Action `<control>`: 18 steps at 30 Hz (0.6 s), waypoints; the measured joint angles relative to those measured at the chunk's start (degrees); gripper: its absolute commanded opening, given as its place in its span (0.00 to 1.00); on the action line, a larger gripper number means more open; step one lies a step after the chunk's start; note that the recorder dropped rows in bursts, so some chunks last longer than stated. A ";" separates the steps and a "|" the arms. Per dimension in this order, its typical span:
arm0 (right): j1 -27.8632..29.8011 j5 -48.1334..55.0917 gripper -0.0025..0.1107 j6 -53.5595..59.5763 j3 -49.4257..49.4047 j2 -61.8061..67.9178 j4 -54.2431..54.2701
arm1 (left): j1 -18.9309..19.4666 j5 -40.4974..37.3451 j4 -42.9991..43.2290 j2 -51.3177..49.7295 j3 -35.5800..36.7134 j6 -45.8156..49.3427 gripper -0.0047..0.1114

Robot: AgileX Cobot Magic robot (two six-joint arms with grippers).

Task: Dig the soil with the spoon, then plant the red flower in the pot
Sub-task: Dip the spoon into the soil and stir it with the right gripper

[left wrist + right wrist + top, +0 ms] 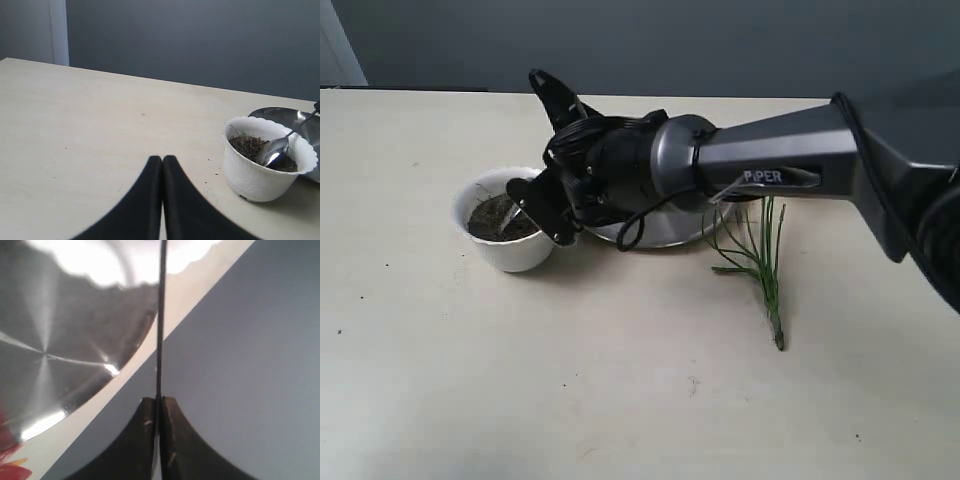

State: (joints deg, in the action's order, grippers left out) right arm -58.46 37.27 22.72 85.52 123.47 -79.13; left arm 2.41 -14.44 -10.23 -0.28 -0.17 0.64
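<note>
Holding the spoon [278, 148] by its slim handle: my right pincer [158, 407] has both jaws pressed flat against the handle, which shows edge-on in the right wrist view as a thin dark line between them. In the exterior view that pincer [542, 205] sits just over the right side of the pot [506, 236], reaching in from the right. Spoon bowl is down inside the pot, resting on the soil [250, 146], tip toward the near wall; handle slants up and out over the rim.

Pot stands upright on the table [620, 380], touching or just beside the steel plate [660, 235] on its right.

Red flower: green stems [760, 262] lie on the table right of the plate; red petals [10, 465] show past the plate's edge.

My left pincer [162, 165] is fully closed on nothing, hovering over bare table, well apart from the pot.
</note>
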 measured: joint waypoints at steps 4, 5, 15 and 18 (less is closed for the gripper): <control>0.00 0.92 0.02 -0.47 0.81 -2.26 0.42 | 0.00 0.00 0.00 0.00 0.00 0.00 0.04; 0.00 0.92 0.02 -0.56 0.91 -2.66 0.77 | 0.00 0.00 0.00 0.00 0.00 0.00 0.04; 0.68 0.04 0.02 -0.42 1.16 1.19 3.33 | 0.00 0.00 0.00 0.00 0.00 0.00 0.04; 1.31 0.15 0.02 -0.42 1.16 2.29 3.58 | 0.00 0.00 0.00 0.00 0.00 0.00 0.04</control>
State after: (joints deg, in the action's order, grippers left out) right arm -57.16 37.42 22.30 86.68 125.77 -75.55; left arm 2.41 -14.44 -10.23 -0.28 -0.17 0.64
